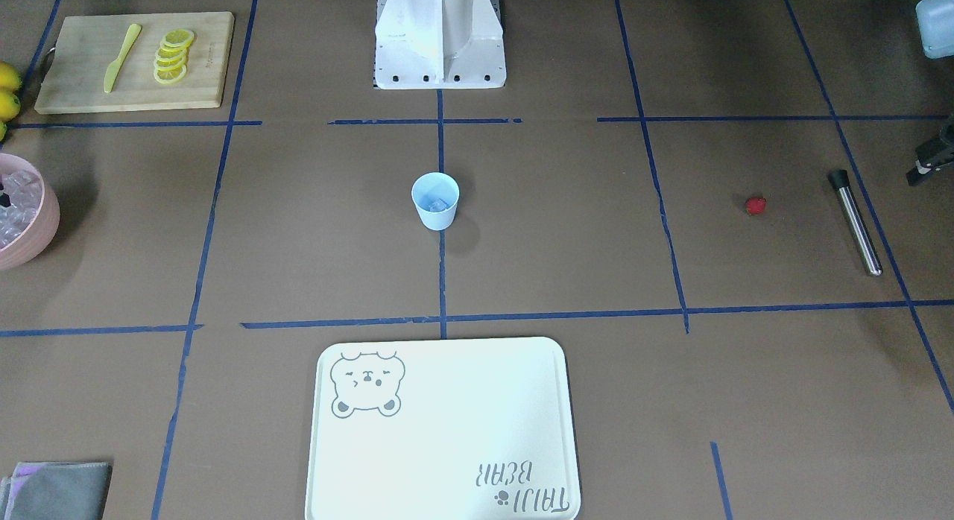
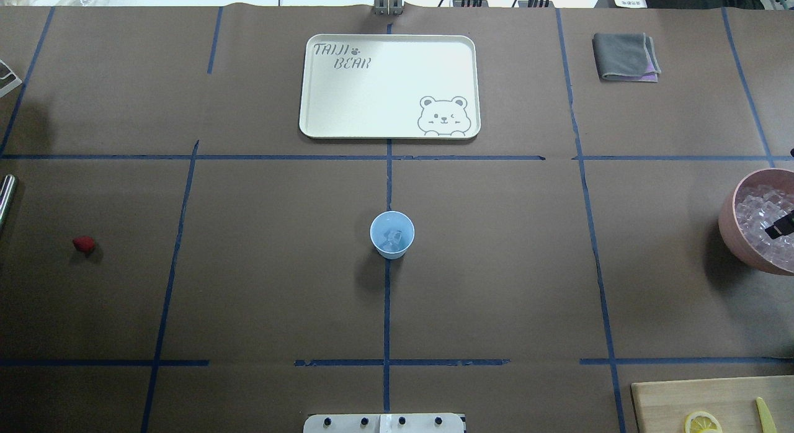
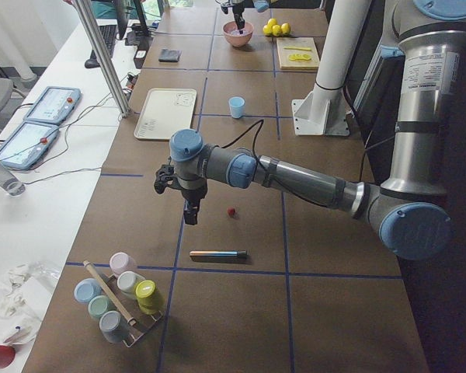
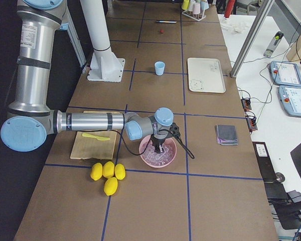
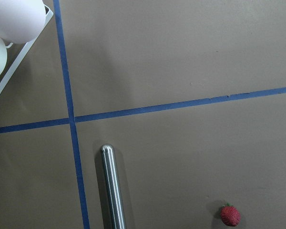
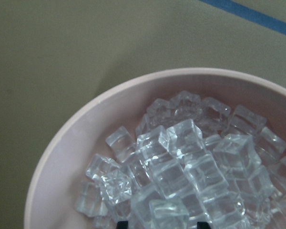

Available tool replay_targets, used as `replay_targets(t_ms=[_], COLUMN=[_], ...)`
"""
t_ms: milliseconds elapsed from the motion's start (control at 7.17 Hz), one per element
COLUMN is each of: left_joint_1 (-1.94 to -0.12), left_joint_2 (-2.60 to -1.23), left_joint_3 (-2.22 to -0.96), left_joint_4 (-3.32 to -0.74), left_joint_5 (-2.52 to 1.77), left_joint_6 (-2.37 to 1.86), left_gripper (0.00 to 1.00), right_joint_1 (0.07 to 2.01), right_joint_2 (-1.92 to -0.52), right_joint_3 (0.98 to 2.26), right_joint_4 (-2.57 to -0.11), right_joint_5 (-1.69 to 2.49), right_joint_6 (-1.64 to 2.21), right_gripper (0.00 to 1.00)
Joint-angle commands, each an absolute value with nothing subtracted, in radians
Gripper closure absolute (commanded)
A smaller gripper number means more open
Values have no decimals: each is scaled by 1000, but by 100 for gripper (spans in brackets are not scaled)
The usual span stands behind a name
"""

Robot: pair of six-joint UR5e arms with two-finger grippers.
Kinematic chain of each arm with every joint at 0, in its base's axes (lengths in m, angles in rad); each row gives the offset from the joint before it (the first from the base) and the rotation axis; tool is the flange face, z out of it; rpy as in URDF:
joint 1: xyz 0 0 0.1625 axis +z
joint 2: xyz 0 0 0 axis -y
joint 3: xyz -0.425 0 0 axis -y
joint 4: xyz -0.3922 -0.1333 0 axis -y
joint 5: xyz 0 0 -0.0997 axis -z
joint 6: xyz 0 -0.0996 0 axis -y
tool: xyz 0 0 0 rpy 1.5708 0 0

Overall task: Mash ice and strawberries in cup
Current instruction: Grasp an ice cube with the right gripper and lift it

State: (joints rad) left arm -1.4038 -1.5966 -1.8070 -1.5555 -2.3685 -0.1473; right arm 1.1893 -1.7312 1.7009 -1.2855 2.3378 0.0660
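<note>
Ice (image 2: 393, 237) in cup (image 2: 392, 253); strawberry (image 2: 84, 244) out at nine o'clock, muddler (image 1: 855, 222) untouched. Right gripper (image 6: 162, 223) spread over bowl (image 6: 62, 157); left gripper (image 3: 189, 217): cannot tell.

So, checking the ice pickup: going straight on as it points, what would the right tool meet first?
Probably the small clear ice cubes heaped in the round pink plastic bowl; the right tool points down at them.
</note>
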Motion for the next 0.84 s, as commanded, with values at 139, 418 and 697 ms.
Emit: replay_targets(t_ms=[139, 418, 697], left_joint_1=[-1405, -1405, -1405], left_joint_2=[-1595, -1595, -1594], left_joint_3=[-1807, -1807, -1807], left_joint_4=[-1557, -1557, -1557], left_joint_5=[-2368, -2368, -2368], left_joint_6=[-147, -147, -147], left_gripper=[0, 0, 0], right_joint_1=[1196, 1222, 1267], right_joint_2=[-1730, -1732, -1729], right_joint_3=[1726, 1761, 1955], right_joint_4=[-1287, -1295, -1441], right_joint_5=[2339, 2345, 2350], right_joint_6=[67, 67, 86], right_gripper=[100, 100, 100])
